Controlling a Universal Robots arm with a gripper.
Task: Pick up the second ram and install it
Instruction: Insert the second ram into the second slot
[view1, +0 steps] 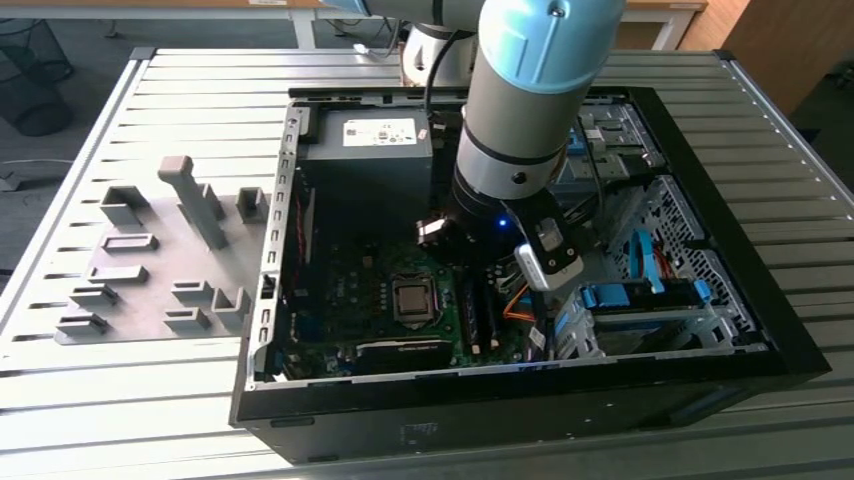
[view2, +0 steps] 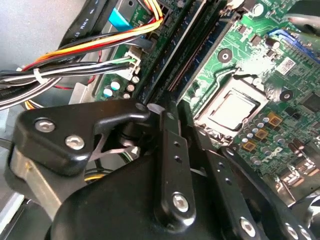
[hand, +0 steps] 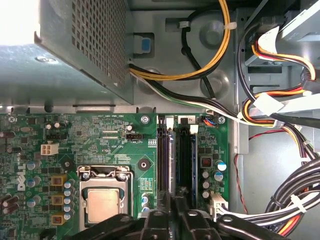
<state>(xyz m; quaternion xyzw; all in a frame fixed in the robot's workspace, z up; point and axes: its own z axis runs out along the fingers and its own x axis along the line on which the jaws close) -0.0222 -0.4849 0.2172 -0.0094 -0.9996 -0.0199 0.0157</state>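
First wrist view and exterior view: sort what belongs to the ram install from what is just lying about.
Job in hand:
second ram, standing on edge on the motherboard
claw, over the ram's end

Lying about:
gray holder blocks
power supply
cable bundle
processor socket

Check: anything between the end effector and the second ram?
Nothing visible. The end effector sits right at the thin blue-teal memory stick standing in the black motherboard slots; the coloured cable bundle lies off to one side.
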